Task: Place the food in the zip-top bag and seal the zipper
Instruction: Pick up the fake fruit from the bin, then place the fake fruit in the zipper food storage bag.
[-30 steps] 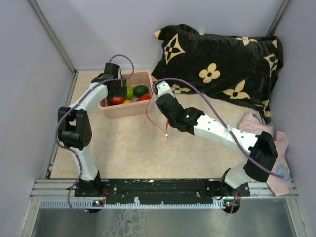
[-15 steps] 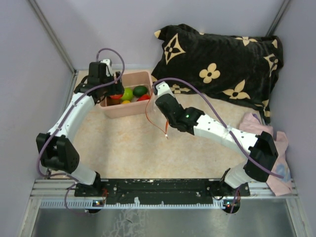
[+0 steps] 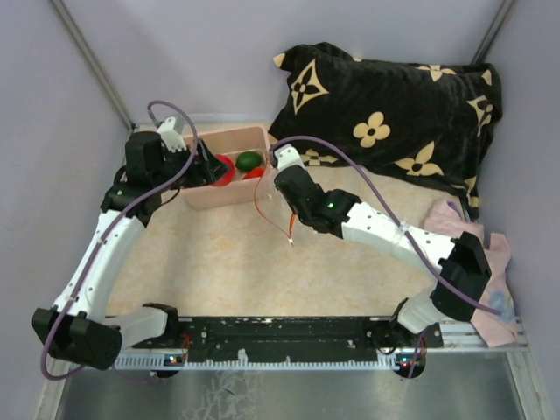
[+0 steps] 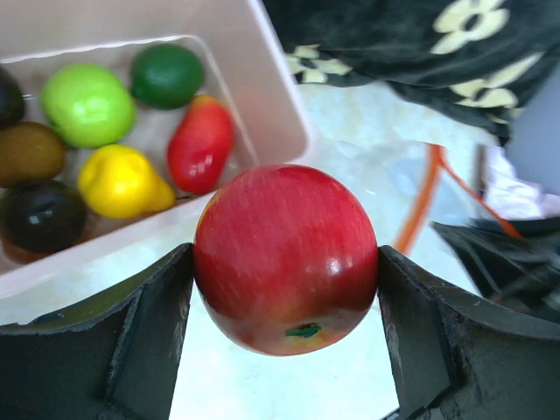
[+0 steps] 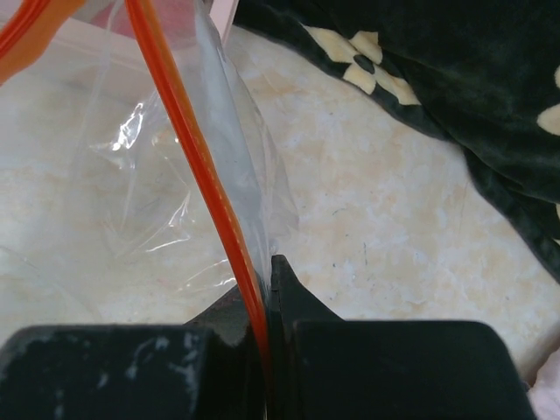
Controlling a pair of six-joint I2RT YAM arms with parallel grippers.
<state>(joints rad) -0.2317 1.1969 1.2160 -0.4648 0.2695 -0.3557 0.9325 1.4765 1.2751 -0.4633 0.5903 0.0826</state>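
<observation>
My left gripper (image 4: 284, 262) is shut on a red toy apple (image 4: 284, 258) and holds it above the table beside the pink bin (image 4: 280, 87); in the top view the apple (image 3: 223, 171) is over the bin's near left part. In the bin lie a light green fruit (image 4: 87, 103), a dark green one (image 4: 166, 74), a long red one (image 4: 200, 144), a yellow one (image 4: 118, 181) and a dark brown one (image 4: 39, 214). My right gripper (image 5: 265, 271) is shut on the red-orange zipper (image 5: 188, 131) of the clear zip-top bag (image 5: 131, 175), which hangs right of the bin (image 3: 273, 206).
A black pillow with cream flowers (image 3: 394, 114) fills the back right. A pink cloth (image 3: 490, 254) lies at the right edge. Grey walls close in the left, back and right. The right arm stretches across the table's middle right.
My left arm has swung out to the left and its gripper has lifted the red apple from the bin, now pointing toward the bag. The right gripper holds the bag almost still.
</observation>
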